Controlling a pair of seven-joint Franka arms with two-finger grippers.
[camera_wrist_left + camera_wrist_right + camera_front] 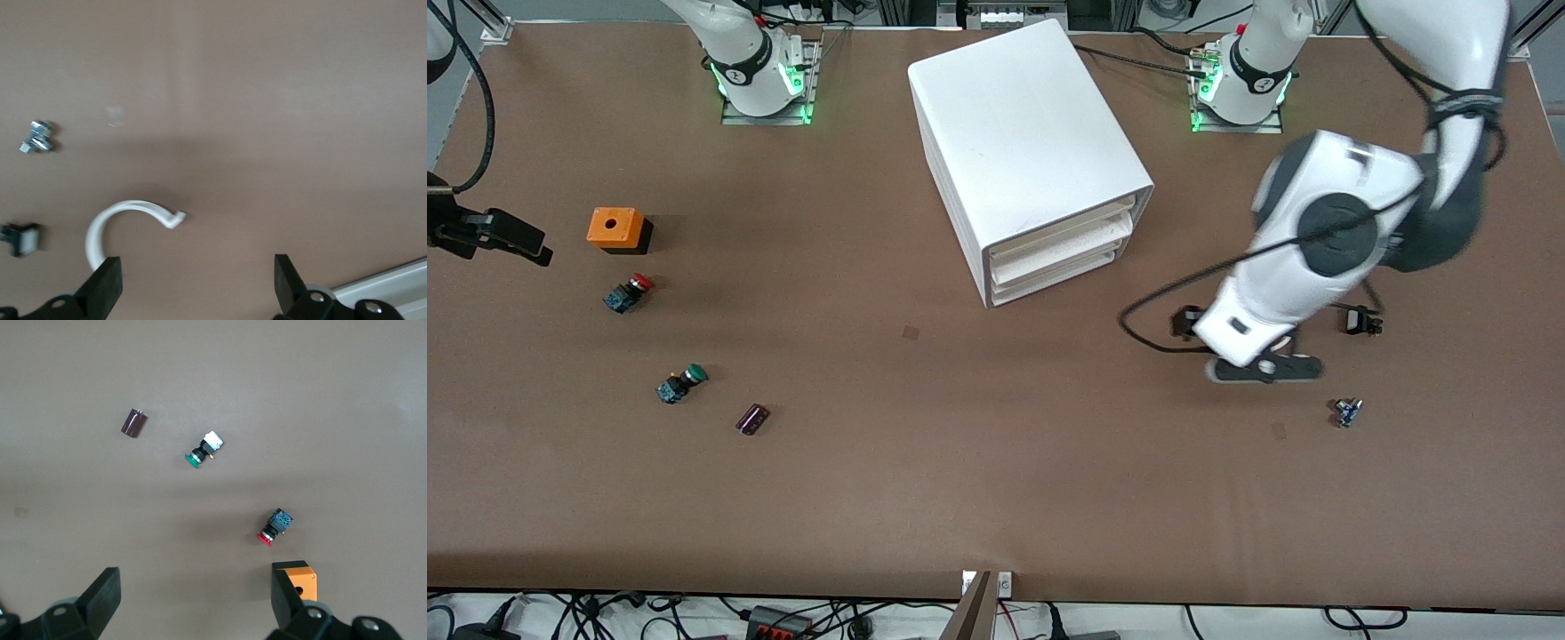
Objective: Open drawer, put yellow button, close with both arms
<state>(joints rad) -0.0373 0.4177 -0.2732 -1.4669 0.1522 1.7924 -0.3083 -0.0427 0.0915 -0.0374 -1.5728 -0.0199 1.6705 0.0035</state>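
Small dark purple cylinder (751, 419) near the right gripper (193, 600), which is spread wide and empty.
Left gripper (197, 280), also spread and empty, hangs above a curved white plastic hook (100, 227), with the closed white plastic top drawer (1060, 233) nearby.

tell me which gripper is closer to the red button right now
Right. The right gripper hangs open above the red button, which shows in its wrist view. The left gripper, also open, is at the left arm's end of the table.

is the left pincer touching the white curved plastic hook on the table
Apart. The left wrist view shows the open left pincer up in the air over the brown table, with the white curved plastic hook lying flat below it, ungripped.
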